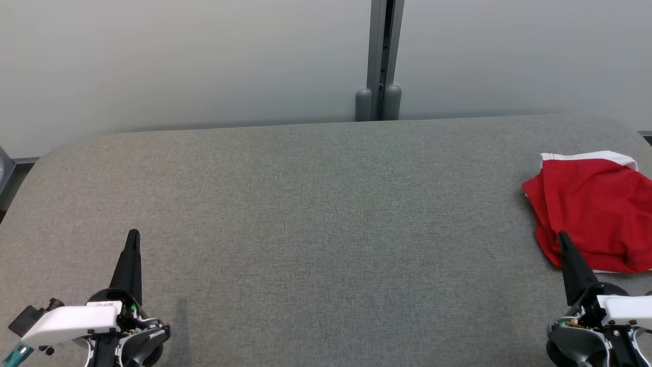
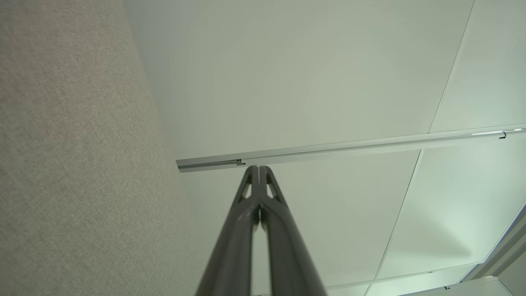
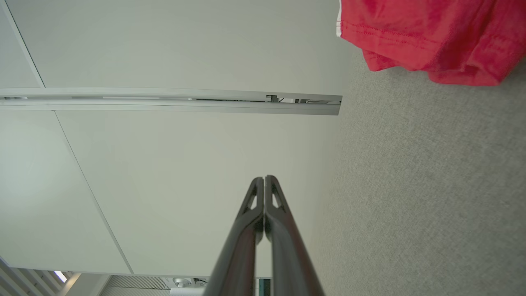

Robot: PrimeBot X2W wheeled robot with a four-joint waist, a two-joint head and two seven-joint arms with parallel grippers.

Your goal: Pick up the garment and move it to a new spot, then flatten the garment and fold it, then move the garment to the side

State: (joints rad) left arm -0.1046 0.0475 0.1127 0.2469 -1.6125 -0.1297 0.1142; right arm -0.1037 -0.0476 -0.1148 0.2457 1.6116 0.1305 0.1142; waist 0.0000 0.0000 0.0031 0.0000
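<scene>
Nothing written can be read here. The only lettering in sight is on a small white label (image 1: 104,304) on the body of the left gripper (image 1: 133,235), at the near left of the head view. It carries a short row of dark printed marks, too small and blurred to make out as letters or numbers.

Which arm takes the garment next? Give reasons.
Right, likely: the right gripper, shut, sits beside the red garment at the right end of the table; the left gripper is far across it.
</scene>
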